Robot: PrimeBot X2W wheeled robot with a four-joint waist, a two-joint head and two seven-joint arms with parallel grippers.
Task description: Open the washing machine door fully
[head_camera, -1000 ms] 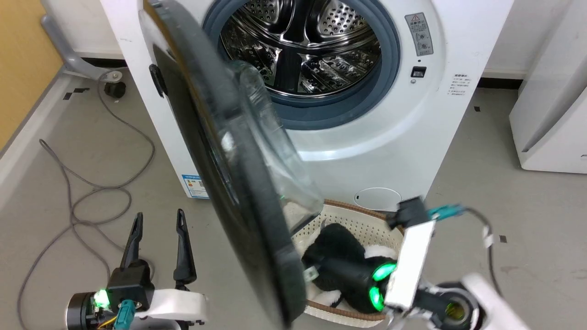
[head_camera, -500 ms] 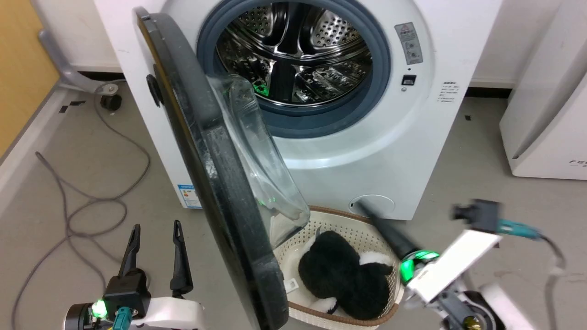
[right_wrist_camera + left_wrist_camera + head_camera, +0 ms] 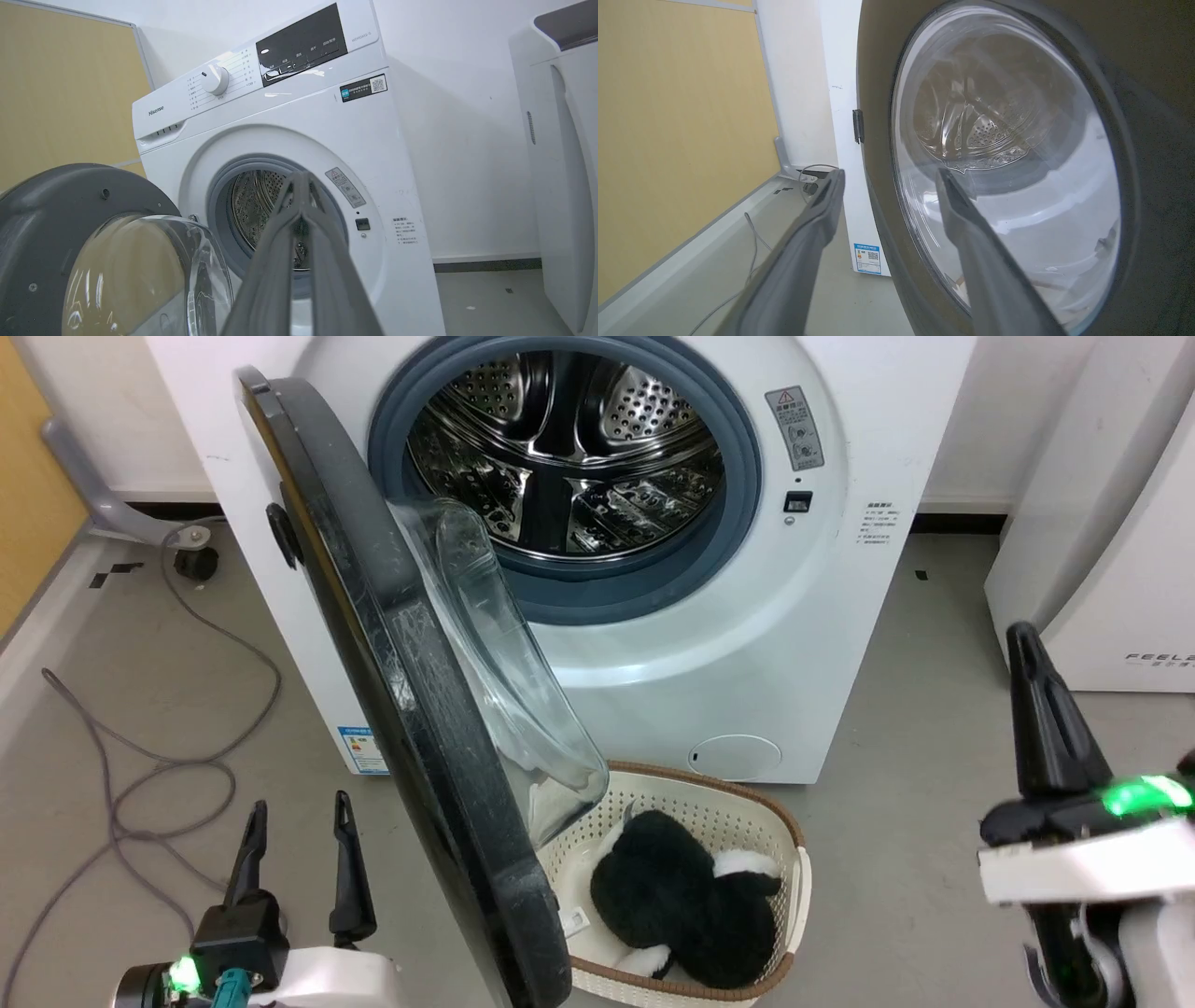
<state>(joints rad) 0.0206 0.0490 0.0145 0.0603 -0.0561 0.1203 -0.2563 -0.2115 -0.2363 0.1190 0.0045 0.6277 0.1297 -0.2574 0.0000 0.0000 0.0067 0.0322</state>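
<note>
Right gripper [image 3: 1023, 639] now away from door [image 3: 373, 616]

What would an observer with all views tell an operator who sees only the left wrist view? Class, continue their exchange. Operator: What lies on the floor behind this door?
Observer: A cream basket holding a black-and-white plush toy, in front of the washing machine.
Operator: Where is the right gripper?
Observer: The right gripper is far right of the washing machine door, apart from it, fingers shut.
Operator: What controls does the machine have?
Observer: A white dial on its top panel.
</note>
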